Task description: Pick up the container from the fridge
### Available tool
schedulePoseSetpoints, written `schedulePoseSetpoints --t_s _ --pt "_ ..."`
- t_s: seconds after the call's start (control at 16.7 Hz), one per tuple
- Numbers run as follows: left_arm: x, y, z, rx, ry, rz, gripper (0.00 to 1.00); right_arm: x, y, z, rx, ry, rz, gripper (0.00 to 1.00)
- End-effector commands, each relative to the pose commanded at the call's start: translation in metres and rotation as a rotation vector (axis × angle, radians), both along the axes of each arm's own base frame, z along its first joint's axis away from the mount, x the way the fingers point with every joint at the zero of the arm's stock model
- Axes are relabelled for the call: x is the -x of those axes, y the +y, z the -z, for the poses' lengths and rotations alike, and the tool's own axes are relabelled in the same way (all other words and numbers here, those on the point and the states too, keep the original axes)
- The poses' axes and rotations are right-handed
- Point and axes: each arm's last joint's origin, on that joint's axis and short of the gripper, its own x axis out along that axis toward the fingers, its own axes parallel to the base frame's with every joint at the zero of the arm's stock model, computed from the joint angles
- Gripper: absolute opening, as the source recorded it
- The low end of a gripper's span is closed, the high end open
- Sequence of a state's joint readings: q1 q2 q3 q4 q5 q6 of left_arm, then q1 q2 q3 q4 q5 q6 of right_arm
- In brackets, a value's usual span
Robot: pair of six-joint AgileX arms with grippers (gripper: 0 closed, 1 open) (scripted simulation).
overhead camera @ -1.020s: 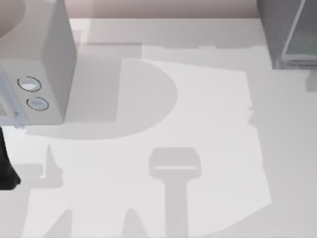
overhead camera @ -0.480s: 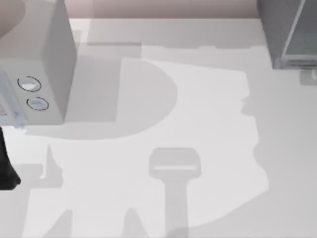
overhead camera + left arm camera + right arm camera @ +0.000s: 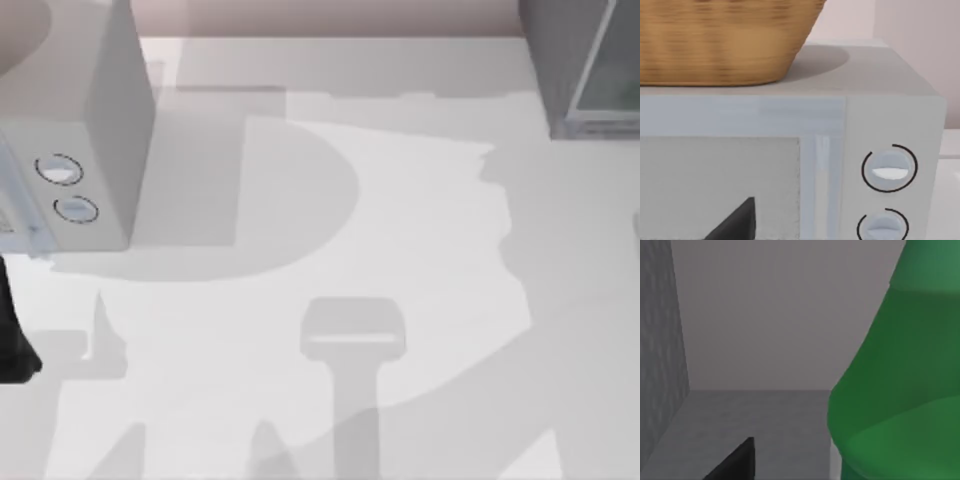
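The fridge (image 3: 585, 65) stands at the worktop's (image 3: 420, 250) far right corner, the dial box (image 3: 70, 130) at far left with a wicker basket (image 3: 725, 40) on top — open, bare surface lies between them. The container (image 3: 895, 390) looms just beside the right pincer (image 3: 735, 460) inside grey fridge walls; I cannot tell either pincer's state. The left pincer (image 3: 735, 222) faces the dial box.

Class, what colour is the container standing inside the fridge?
The container is bright green, standing against the fridge's grey interior. It shows best in the right wrist view.
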State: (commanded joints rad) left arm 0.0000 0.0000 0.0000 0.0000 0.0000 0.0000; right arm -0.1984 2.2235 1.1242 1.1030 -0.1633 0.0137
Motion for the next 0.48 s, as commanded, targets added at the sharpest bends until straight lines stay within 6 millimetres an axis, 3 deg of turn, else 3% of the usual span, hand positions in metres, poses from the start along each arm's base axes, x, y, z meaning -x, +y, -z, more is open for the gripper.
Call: schedulePoseSetpoints --t_s 0.24,0.48 --pt "0.0000 0.0000 0.0000 0.000 0.000 0.000 1.00 -0.0008 0.0001 0.0000 0.000 0.001 0.000 1.00" --pt "0.0000 0.0000 0.0000 0.000 0.000 0.000 1.00 -0.0008 0.0001 0.0000 0.000 0.001 0.000 0.70"
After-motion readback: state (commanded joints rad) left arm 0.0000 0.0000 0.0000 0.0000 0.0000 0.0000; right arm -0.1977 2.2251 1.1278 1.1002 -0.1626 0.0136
